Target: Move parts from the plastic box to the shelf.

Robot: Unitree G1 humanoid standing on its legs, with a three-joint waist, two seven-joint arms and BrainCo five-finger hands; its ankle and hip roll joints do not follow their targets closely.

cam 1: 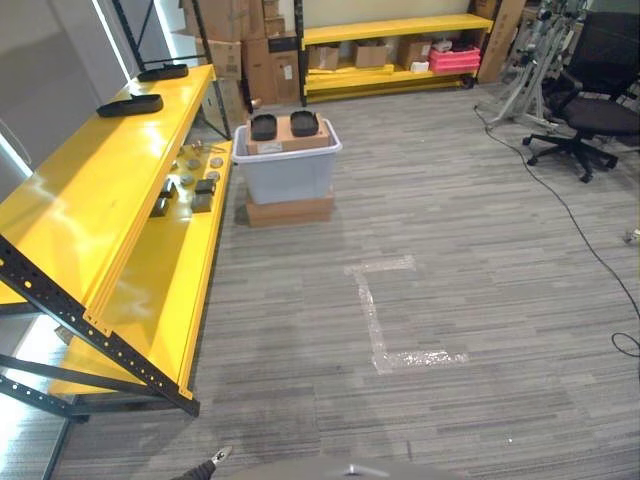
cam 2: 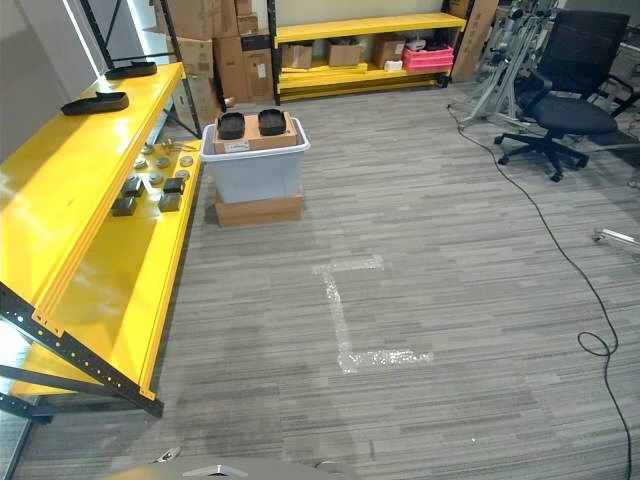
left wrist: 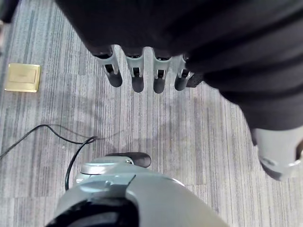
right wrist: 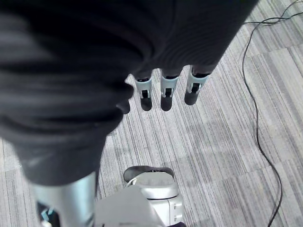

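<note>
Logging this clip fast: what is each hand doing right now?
Left hand: open, fingers straight, holding nothing, hanging above the floor.
Right hand: open, fingers straight, holding nothing, also above the floor.

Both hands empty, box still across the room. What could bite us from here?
1. The plastic box sits on a cardboard box, so pulling on it may shift the stack.
2. The black parts rest on a carton above the rim and may slide off.
3. The shelf edge juts beside the walking path.
</note>
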